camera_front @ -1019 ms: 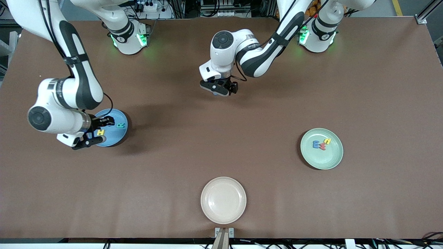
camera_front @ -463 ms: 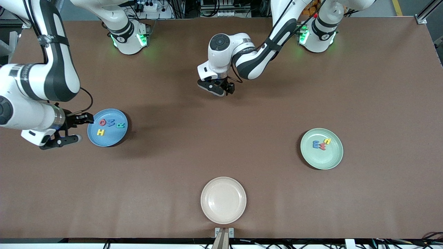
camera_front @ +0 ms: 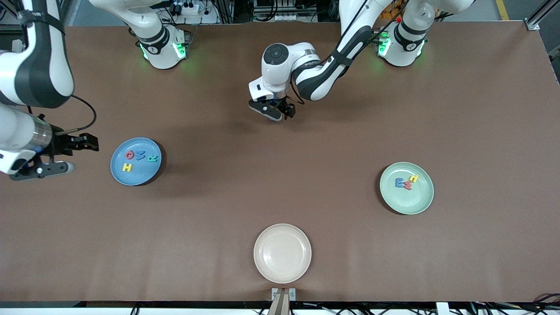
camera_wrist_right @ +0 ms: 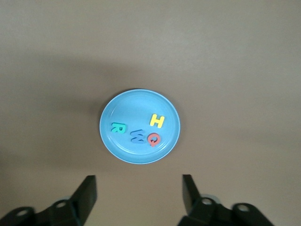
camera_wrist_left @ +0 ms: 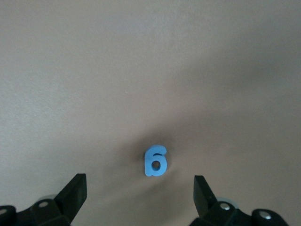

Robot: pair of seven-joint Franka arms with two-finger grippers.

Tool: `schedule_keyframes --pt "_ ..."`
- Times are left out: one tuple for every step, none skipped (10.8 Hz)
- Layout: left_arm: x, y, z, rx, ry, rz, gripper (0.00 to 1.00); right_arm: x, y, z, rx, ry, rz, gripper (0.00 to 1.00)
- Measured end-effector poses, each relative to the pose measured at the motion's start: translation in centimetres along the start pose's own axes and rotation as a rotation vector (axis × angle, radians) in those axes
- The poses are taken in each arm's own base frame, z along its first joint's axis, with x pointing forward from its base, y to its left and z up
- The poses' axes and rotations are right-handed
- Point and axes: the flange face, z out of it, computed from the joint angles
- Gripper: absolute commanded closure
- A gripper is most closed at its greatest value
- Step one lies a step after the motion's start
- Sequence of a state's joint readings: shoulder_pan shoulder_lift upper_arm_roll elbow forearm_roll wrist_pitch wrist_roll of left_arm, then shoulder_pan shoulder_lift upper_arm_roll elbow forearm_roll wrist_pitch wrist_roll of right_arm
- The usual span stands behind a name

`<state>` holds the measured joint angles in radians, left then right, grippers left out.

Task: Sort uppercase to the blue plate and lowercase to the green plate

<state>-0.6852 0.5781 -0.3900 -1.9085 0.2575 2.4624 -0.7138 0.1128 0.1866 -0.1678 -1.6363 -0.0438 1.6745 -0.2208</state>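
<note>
Change since the earlier frames: right gripper (camera_front: pixel 65 154) has drawn away from the blue plate (camera_front: pixel 135 174) toward the right arm's end of the desk (camera_front: pixel 280 183); the red Q and blue W, hidden under it a second ago, now show on the plate. Left gripper (camera_front: pixel 274 109) has shifted only slightly.

Blue plate: holds all four capitals, yellow H (camera_wrist_right: pixel 157 121), red Q (camera_wrist_right: pixel 153 139), blue W (camera_wrist_right: pixel 138 136), teal R (camera_wrist_right: pixel 118 127). Uppercase sorting looks complete.

Green plate (camera_front: pixel 418 201): toward the left arm's end of the desk; holds yellow h (camera_front: pixel 413 178), red m (camera_front: pixel 407 186), blue m (camera_front: pixel 399 182).

Blue g (camera_wrist_left: pixel 155 160): flat on the bare desk, directly under the left gripper, on no plate. The one letter outstanding.

Beige plate (camera_front: pixel 282 253): nearest the front camera, nothing in it.

Right gripper: jaws released, nothing between them, over bare desk beside the blue plate.

Left gripper: jaws released wide, empty, hovering above the g, which sits between the fingertips (camera_wrist_left: pixel 77 188) in the wrist view.

Step in hand: pickup of the last lowercase letter. Next move, as judged: descend straight, straddle the g, clench, lift, carry to the green plate. The letter is thin, so the jaws likely need to reach almost to the desk.
</note>
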Motion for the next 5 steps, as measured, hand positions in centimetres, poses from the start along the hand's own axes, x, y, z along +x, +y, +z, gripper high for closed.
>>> schedule_keyframes --pt "-0.3 0.3 0.4 0.001 -0.007 0.006 0.03 -0.4 0.6 -1.0 -0.001 0.019 0.011 0.00" --pt "-0.5 0.5 0.8 0.003 -0.012 0.009 0.04 -0.9 1.1 -2.0 -0.001 0.038 0.027 0.00" --pt "-0.6 0.6 1.2 0.003 -0.016 0.012 0.08 -1.4 1.5 -3.0 -0.001 0.056 0.046 0.00" --pt "-0.7 0.7 1.5 0.005 -0.019 0.014 0.10 -1.9 1.7 -4.1 0.000 0.071 0.063 0.00" --pt "-0.7 0.7 1.8 0.008 -0.020 0.014 0.10 -2.4 1.7 -5.1 0.003 0.078 0.078 0.00"
